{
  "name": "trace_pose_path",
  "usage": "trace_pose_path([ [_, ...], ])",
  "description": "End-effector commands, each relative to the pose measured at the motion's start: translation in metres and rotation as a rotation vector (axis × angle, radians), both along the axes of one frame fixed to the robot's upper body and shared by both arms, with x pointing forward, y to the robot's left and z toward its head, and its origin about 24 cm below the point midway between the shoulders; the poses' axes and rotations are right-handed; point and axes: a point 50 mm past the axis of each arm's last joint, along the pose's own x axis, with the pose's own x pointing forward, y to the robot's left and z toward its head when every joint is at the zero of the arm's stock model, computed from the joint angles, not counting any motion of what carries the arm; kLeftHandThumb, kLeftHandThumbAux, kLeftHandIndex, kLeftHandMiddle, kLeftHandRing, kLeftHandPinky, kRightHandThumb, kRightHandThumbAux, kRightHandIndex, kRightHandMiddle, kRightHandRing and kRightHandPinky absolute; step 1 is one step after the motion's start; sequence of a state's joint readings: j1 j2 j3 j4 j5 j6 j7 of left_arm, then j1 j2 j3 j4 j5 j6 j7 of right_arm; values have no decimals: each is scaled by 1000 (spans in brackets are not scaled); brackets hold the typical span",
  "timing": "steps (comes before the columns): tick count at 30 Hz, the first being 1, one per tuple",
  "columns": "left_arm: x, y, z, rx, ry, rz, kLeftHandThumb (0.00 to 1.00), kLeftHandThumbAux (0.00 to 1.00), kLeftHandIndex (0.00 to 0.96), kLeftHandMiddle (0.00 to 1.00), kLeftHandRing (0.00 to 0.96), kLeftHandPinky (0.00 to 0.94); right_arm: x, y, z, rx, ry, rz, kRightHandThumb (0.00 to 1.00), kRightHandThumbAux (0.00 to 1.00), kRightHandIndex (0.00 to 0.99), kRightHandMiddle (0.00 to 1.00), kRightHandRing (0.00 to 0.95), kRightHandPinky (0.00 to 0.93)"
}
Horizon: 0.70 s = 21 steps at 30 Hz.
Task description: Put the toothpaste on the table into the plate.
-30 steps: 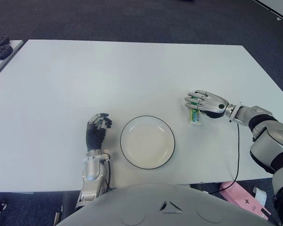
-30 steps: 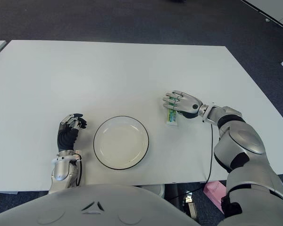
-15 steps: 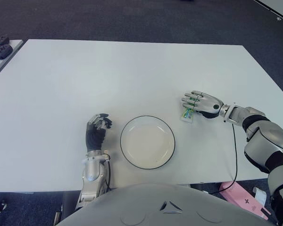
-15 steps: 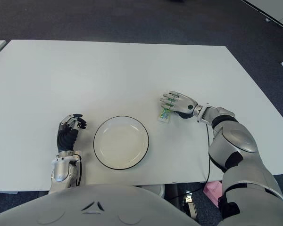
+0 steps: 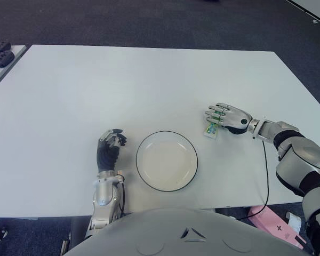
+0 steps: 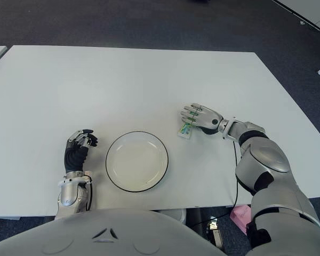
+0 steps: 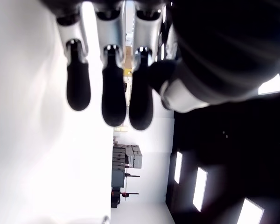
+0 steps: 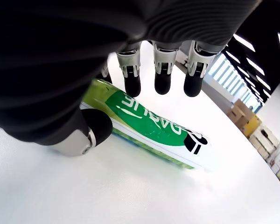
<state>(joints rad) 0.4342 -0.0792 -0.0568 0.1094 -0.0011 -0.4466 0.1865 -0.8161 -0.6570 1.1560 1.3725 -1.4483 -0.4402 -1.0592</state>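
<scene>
Right robot hand: you are seeing it reaching over the surface to the right of the plate, palm down, with its fingers held open over the toothpaste and its thumb pressing against the box's side.
Grasp: you are looking at a hand open over the toothpaste; in the right wrist view three fingertips are held straight above the green panel while the thumb is touching the near edge.
Toothpaste: a green and white box, showing under the fingers of the right robot hand, with one end sticking out toward the plate; it is lying on the surface.
Plate: a white round dish with a dark rim, sitting near the front edge, just left of the toothpaste and apart from it.
Left robot hand: you are finding it idle beside the plate, on its left, fingers curling and holding nothing.
Surface: a white tabletop, carrying the plate.
</scene>
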Motion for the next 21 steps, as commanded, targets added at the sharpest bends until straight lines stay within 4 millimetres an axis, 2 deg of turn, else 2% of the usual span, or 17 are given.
trace_pose_path([
  [1, -6, -8, -9, -50, 60, 23, 702, 718, 430, 572, 568, 541, -7, 1, -10, -6, 45, -18, 700, 581, 8, 0, 0, 0],
  [18, -8, -5, -9, -42, 60, 36, 703, 718, 430, 574, 573, 549, -22, -5, -25, 42, 133, -110, 574, 634, 51, 0, 0, 3],
  [21, -8, -4, -8, -40, 53, 32, 703, 718, 430, 575, 571, 549, -24, -4, -27, 57, 149, -132, 541, 657, 57, 2, 8, 73],
])
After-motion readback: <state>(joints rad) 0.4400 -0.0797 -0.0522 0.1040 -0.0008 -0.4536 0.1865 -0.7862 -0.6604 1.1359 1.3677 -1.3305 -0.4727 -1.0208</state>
